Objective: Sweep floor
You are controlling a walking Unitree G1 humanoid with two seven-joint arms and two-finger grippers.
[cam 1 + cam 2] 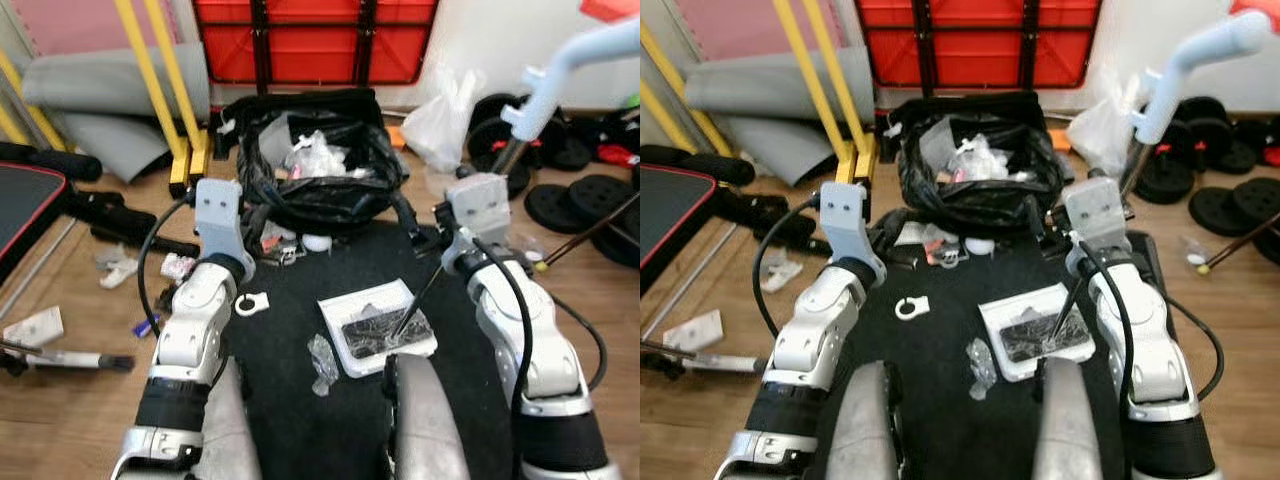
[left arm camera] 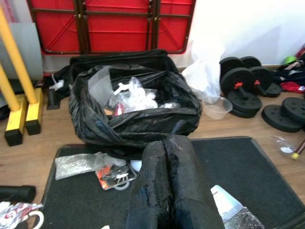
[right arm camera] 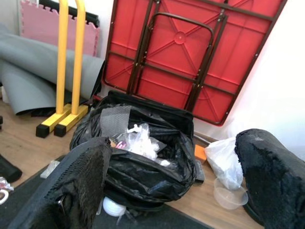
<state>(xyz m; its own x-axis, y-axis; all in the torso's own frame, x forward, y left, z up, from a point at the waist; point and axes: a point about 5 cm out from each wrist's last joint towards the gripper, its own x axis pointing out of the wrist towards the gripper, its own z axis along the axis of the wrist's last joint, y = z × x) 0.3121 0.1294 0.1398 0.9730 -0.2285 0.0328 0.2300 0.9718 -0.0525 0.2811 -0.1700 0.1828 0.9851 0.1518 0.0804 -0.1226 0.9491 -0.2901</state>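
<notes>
red folded table behind black trash bag, yellow stand

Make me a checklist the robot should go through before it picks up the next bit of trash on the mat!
1. Left gripper ready to grab: not ok, jaws shut.
2. Right gripper ready to grab: ok, jaws wide open.
3. Black trash bag open to drop things in: ok, mouth open, litter inside.
4. Trash left on the black mat: ok, a crumpled wrapper lies there.
5. Either gripper already holding something: ok, both empty.
</notes>
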